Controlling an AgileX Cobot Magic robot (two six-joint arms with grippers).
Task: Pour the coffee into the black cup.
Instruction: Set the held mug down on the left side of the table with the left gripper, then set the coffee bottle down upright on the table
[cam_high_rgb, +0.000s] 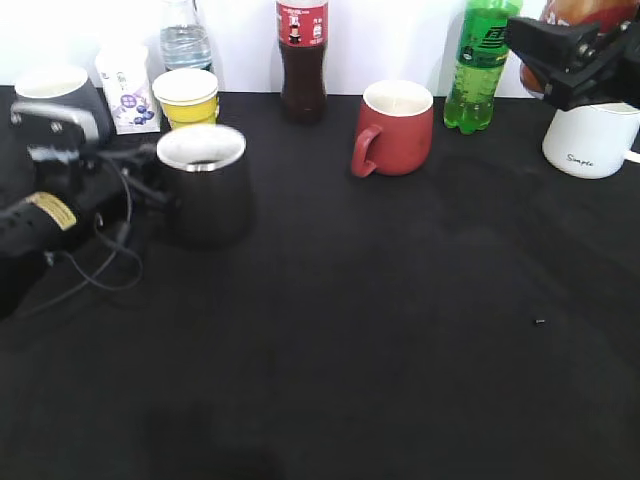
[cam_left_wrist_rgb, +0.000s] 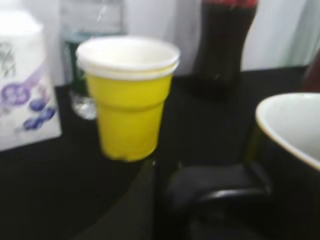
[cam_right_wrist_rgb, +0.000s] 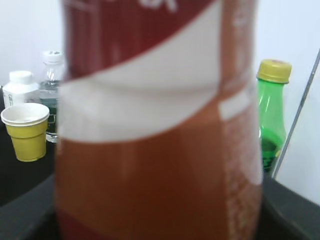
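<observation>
While the right hand (cam_high_rgb: 560, 62) holds the coffee (cam_right_wrist_rgb: 157, 130) high at far right, the left hand holds the black cup (cam_high_rgb: 205, 185).
Smooth, liquid-heavy bottle: grip mid-body; left hand is nearly shut.

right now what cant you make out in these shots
- Coffee bottle: fills the right wrist view, blurred; cap cut off by the top edge, label unreadable.
- Right gripper: fingers hidden in the exterior view, grip unclear.
- Left gripper: dark blur at the black cup's handle; nearly shut.
</observation>
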